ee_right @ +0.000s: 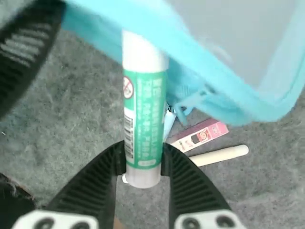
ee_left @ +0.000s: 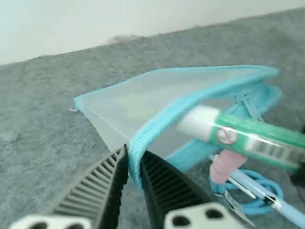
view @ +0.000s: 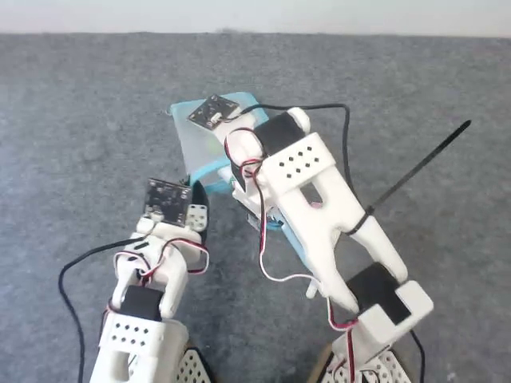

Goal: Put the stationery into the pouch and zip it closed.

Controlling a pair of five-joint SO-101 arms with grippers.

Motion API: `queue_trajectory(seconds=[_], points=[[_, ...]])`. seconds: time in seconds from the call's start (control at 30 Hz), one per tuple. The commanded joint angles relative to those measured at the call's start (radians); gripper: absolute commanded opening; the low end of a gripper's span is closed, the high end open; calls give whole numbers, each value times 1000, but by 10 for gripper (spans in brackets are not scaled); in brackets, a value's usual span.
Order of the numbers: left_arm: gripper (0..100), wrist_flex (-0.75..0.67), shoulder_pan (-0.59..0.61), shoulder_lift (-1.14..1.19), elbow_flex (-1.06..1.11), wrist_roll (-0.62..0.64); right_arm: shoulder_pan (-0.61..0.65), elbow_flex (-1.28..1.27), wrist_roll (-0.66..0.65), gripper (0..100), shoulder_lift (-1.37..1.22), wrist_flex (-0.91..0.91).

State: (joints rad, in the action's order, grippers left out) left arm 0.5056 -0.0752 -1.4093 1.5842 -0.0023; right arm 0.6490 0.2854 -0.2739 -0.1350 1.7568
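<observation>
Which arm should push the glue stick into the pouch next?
The right. The right gripper is shut on the glue stick, whose tip sits at the open mouth of the pouch, so it likely just needs to push on. The left gripper is pinching the pouch's blue edge, holding it open.

The translucent frosted pouch with a turquoise zip edge is lifted at one side, its mouth open. A green-and-white glue stick pokes its white end into that mouth. A flat pink piece and a cream stick lie just outside it.

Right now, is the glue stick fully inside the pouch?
No, the right gripper holds the glue stick, with just its white end under the pouch rim.
</observation>
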Motion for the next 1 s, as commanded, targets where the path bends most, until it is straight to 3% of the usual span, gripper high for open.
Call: queue_trajectory(seconds=[0.0,0.3,0.57,0.83,0.97], points=[[11,-11,-86,-18,-2,-55,4,81,18,8,-4,41],[11,-9,-100,-15,-2,-55,-54,201,69,16,-48,36],[11,-9,-100,-18,-2,-55,-53,201,110,230,-36,36],[11,-9,-98,-20,-4,-57,-59,199,129,231,136,35],[11,-14,-43,-20,-8,-57,-147,110,158,231,269,35]])
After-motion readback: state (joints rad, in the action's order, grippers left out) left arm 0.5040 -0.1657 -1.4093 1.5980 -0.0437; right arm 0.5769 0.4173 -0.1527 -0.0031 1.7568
